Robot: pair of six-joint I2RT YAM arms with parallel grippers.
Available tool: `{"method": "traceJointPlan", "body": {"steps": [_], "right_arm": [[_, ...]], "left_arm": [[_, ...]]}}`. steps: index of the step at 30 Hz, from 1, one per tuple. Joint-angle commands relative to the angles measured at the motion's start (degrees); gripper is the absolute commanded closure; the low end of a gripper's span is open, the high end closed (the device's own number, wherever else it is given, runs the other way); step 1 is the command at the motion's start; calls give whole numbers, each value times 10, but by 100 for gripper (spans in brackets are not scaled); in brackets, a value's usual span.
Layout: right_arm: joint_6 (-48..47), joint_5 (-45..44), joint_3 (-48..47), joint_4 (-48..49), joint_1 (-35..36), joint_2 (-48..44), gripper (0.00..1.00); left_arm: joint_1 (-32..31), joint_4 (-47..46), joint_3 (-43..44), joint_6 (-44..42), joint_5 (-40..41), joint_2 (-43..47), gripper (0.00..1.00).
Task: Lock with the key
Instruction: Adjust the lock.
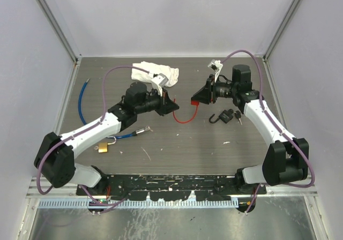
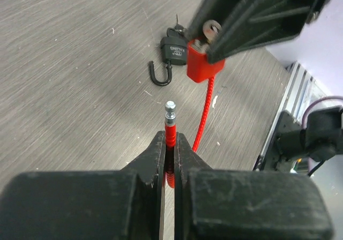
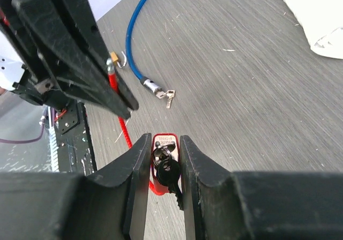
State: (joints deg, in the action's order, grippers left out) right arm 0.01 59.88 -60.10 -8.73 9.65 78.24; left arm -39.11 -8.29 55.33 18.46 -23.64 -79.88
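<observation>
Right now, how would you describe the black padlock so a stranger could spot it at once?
On the table, look just toward the near edge from the right gripper: the black padlock lies flat there, its hooked shackle swung open. Unlike the red cable lock clamped in that gripper and the brass padlock beside the left arm, it is black and nothing holds it.

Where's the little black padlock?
In the top view, the black padlock lies right of centre, between the red cable and the right arm.
</observation>
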Motion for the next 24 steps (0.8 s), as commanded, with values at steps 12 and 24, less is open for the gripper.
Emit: {"method": "traceJointPlan", "body": {"steps": [12, 24], "right_arm": [[-4, 124, 67, -3, -16, 60, 94], [369, 147, 130, 401, -16, 73, 67]], "left_arm": [[121, -206, -50, 343, 101, 99, 100], [120, -176, 45, 389, 99, 57, 100]]}}
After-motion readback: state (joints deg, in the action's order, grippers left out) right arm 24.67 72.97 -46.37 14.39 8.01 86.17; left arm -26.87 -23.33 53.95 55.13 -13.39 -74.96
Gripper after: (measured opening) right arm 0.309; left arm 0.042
